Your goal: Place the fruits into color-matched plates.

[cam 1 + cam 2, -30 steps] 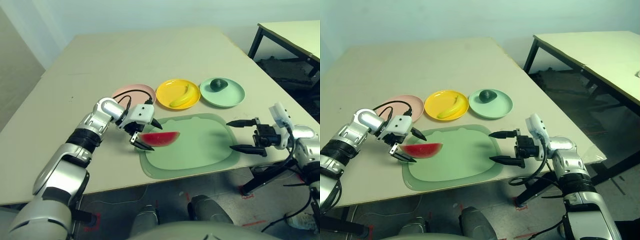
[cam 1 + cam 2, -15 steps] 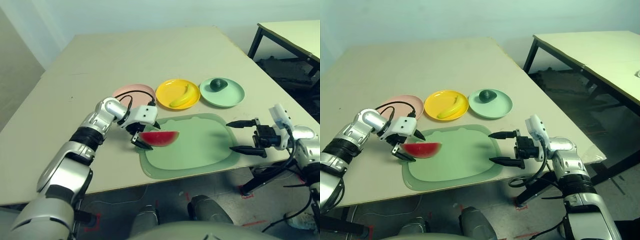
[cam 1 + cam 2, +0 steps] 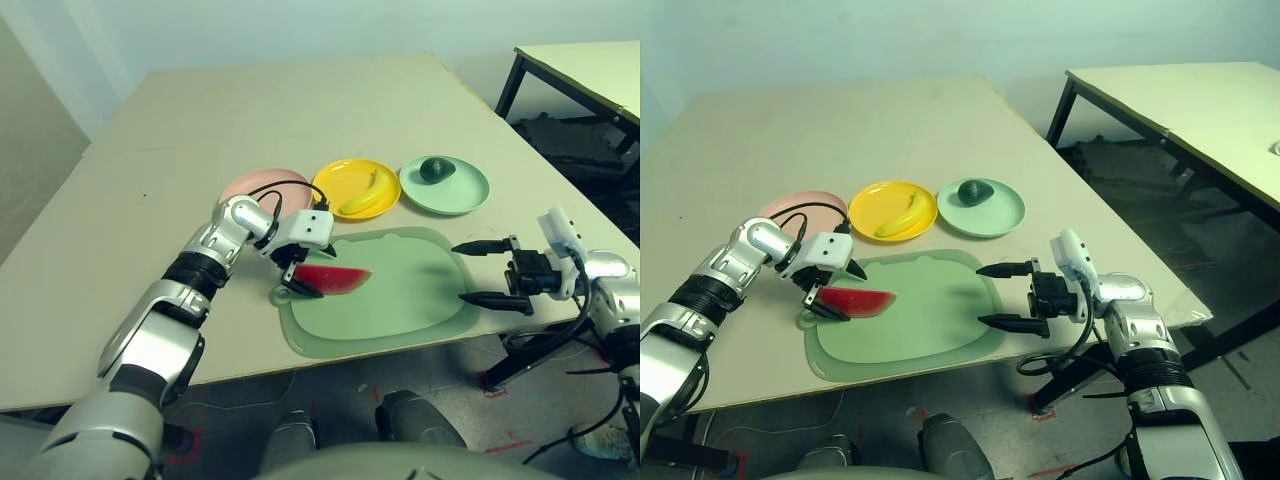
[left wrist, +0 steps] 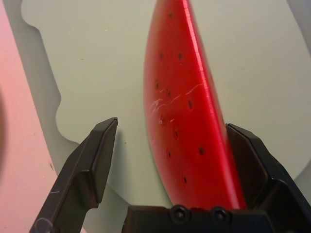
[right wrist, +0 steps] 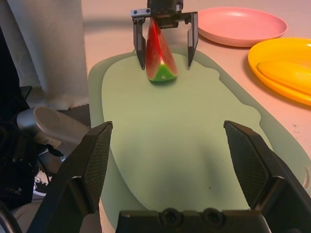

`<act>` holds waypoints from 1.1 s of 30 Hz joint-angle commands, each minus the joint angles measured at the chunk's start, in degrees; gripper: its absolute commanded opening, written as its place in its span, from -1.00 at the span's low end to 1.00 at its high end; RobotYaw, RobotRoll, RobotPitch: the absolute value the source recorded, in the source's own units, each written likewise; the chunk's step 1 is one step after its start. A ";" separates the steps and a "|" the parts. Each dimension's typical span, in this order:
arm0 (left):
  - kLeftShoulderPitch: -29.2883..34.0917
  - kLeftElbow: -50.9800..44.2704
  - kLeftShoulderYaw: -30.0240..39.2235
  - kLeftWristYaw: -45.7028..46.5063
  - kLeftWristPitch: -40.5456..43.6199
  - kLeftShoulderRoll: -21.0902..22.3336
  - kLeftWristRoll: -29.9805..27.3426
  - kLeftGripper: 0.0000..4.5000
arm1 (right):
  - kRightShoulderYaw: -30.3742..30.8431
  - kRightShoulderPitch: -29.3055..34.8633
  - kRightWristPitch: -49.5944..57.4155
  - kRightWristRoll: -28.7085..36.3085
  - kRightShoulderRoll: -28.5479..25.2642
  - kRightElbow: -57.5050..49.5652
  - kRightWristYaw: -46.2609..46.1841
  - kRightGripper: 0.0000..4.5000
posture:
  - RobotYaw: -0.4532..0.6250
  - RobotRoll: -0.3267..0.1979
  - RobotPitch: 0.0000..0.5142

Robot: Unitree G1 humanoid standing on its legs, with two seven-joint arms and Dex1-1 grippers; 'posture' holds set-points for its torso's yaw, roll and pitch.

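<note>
The red watermelon wedge (image 3: 337, 279) lies on the left part of the large green mat (image 3: 410, 290). My left gripper (image 3: 316, 268) is open around the wedge's left end, one finger on each side. In the left wrist view the wedge (image 4: 187, 111) rests against one finger (image 4: 252, 155), with a gap to the other. The pink plate (image 3: 248, 184) holds nothing. The banana (image 3: 362, 193) lies in the yellow plate (image 3: 335, 180), and the avocado (image 3: 434, 168) in the mint green plate (image 3: 465, 195). My right gripper (image 3: 462, 271) hangs open over the mat's right edge, with nothing between its fingers.
The three plates stand in a row just behind the mat. The table's front edge runs close below the mat. A second table (image 3: 590, 60) on black legs stands at the back right, across a gap.
My left gripper has slid to the right, further around the watermelon wedge, and the wedge has shifted slightly right on the mat. The right arm has not moved.
</note>
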 commanded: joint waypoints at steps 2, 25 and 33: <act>0.99 -0.56 -0.89 -0.94 0.21 -0.09 0.86 0.58 | -0.26 0.32 -0.21 -0.89 0.16 -0.46 0.12 1.00 | -0.67 0.25 -1.00; -2.73 -1.89 4.71 -2.27 7.30 0.70 -4.60 0.09 | -0.71 -1.01 0.74 -0.83 0.22 0.15 0.12 1.00 | -0.64 0.25 -1.00; -6.63 3.96 7.33 -1.60 4.56 4.14 -4.07 0.09 | -0.65 -1.95 0.59 -1.14 0.73 1.17 0.12 1.00 | -0.62 0.25 -1.00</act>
